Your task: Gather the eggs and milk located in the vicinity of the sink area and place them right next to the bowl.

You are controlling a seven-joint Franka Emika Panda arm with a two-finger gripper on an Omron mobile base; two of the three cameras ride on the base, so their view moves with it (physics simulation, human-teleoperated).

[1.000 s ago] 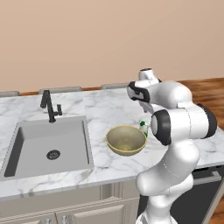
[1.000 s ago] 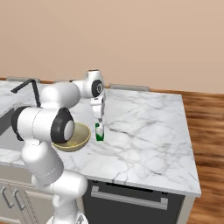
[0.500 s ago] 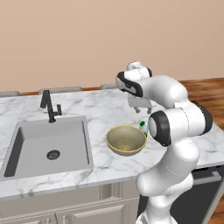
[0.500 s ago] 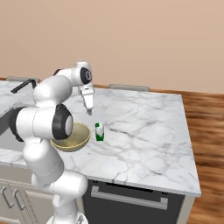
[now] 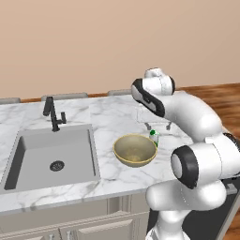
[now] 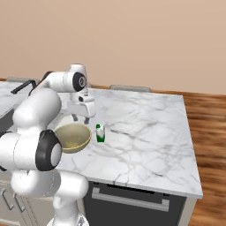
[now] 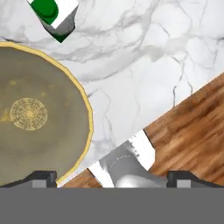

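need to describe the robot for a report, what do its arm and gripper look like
The arm is made of glossy white, rounded segments joined by dark grey or black rings and round joint caps. It rises from a bulky white base. The gripper is a white block-shaped hand with two short, dark-tipped fingers. No cables are visible.

The milk (image 6: 100, 132) is standing just beside the bowl (image 6: 72, 137) on the counter (image 6: 145, 132); both are sitting below the gripper (image 6: 80, 118); the sink (image 5: 51, 157) is lying well apart.
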